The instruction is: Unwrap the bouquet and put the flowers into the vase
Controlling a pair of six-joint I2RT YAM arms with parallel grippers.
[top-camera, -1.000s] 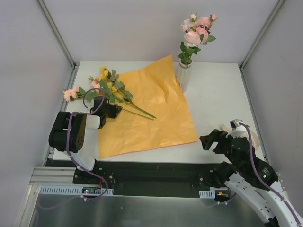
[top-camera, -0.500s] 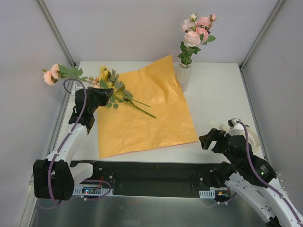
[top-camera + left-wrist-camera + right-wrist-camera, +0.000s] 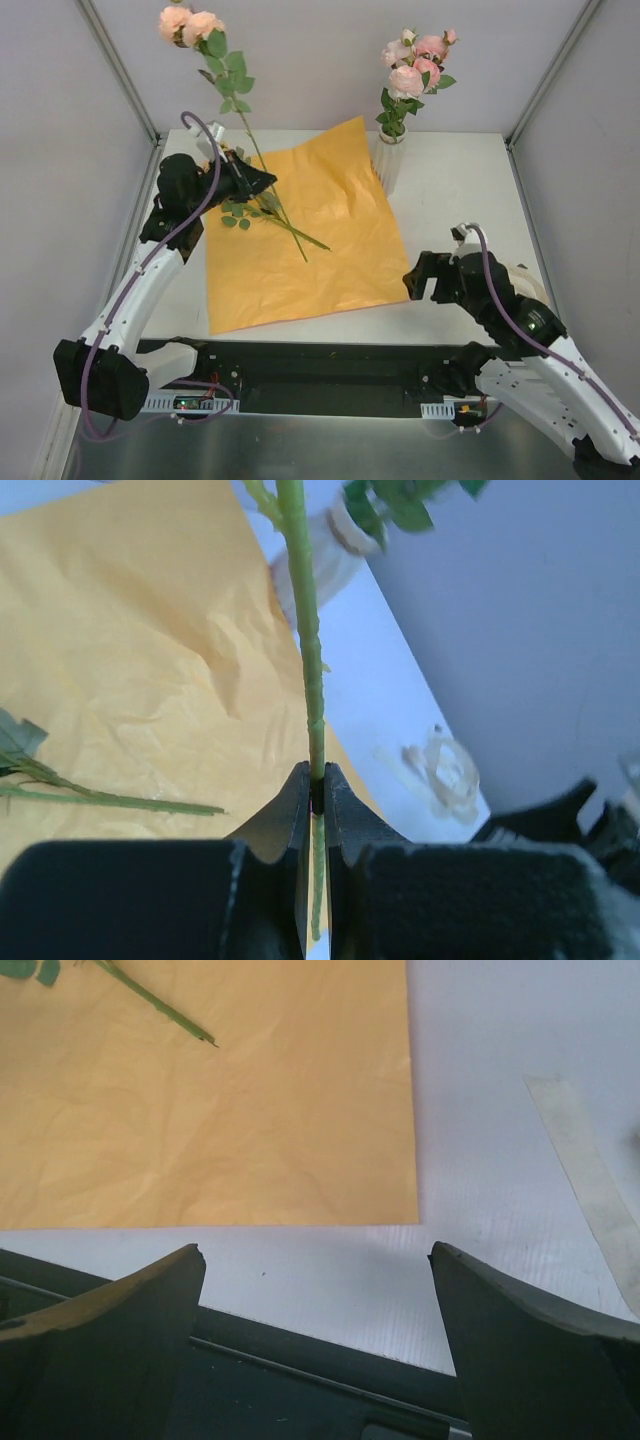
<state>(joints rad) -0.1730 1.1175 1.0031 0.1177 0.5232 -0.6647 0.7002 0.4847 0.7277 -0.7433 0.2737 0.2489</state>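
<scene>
One orange paper sheet (image 3: pixel 320 230) covers the white table (image 3: pixel 460 190); left hand (image 3: pixel 315 783) pinches a flower stem (image 3: pixel 305 600), right hand (image 3: pixel 315 1250) spread open.

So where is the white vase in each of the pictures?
Top external: the vase stands at the back right of the table, by the orange paper's far corner, pink flowers in it.
Left wrist: top middle, blurry, just right of the green stem pinched in the left hand.
Right wrist: not in it.
Shared landmark: the orange paper, in all three.
</scene>
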